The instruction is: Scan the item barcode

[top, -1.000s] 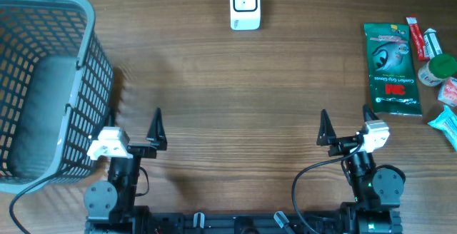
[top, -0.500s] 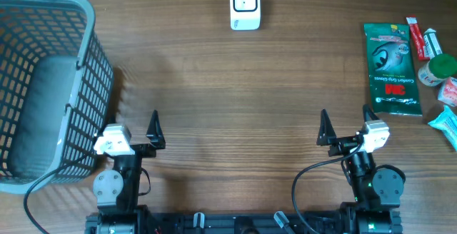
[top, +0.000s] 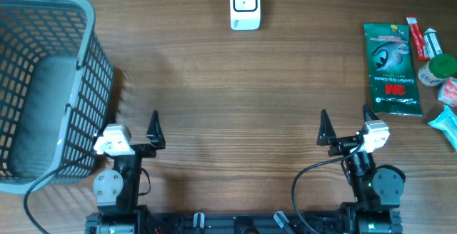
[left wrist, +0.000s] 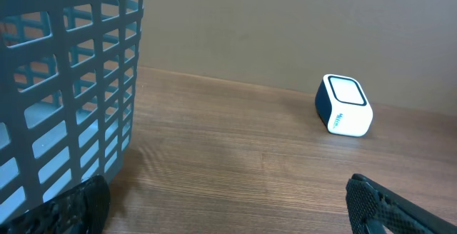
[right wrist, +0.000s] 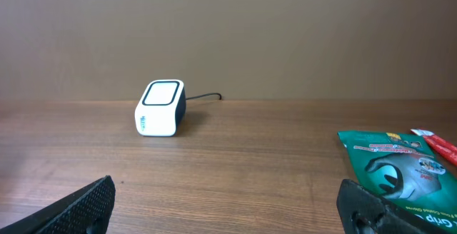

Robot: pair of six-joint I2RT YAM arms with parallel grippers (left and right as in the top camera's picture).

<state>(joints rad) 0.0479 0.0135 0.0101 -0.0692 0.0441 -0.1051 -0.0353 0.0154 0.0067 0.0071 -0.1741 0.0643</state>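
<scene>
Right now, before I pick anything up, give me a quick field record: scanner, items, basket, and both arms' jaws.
scanner: white barcode scanner at the far middle of the table, cable running off the far edge
items: green 3M glove pack far right, with small items clustered beside it
basket: grey basket at the far left, nothing seen inside
left gripper: jaws open, holding nothing, beside the basket
right gripper: jaws open, holding nothing
task status: no item picked up yet

Even, soft light; sharp frames, faint shadows.
</scene>
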